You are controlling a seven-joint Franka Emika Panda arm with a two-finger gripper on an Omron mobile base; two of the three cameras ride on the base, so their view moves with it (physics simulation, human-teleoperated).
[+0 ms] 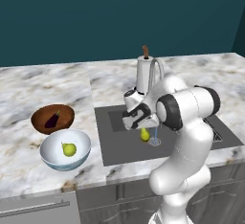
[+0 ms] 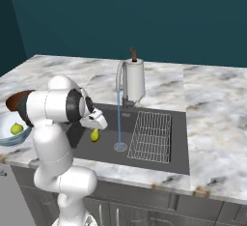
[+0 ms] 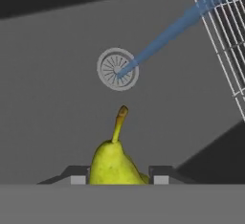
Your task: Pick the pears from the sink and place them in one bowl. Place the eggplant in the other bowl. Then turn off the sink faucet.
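At the far left of the left base view we are seeing the brown wooden bowl [image 1: 52,118] sitting on the marble counter [image 1: 28,89] with the dark eggplant [image 1: 52,120] lying inside it, and just in front of it the white and blue bowl [image 1: 65,150] holding one pear [image 1: 69,149]. Moving right, the sink [image 1: 124,146] is opening up as a dark basin, and over its left half our gripper [image 3: 116,177] is hanging with its two finger tips closed in tight against a second pear [image 3: 115,163] — the hand view is showing the fruit pinched between them, stem pointing away toward the round drain [image 3: 117,69]. In the right base view that pear [image 2: 95,134] is showing just under the hand, above the sink floor. Further right, the faucet [image 2: 119,75] is arching over the basin and a blue stream [image 2: 118,119] is running down onto the drain — the water is on. Behind the faucet a white cylinder with a brown top [image 2: 133,77] is standing, and the wire rack [image 2: 150,136] is lying at the right side of the sink.
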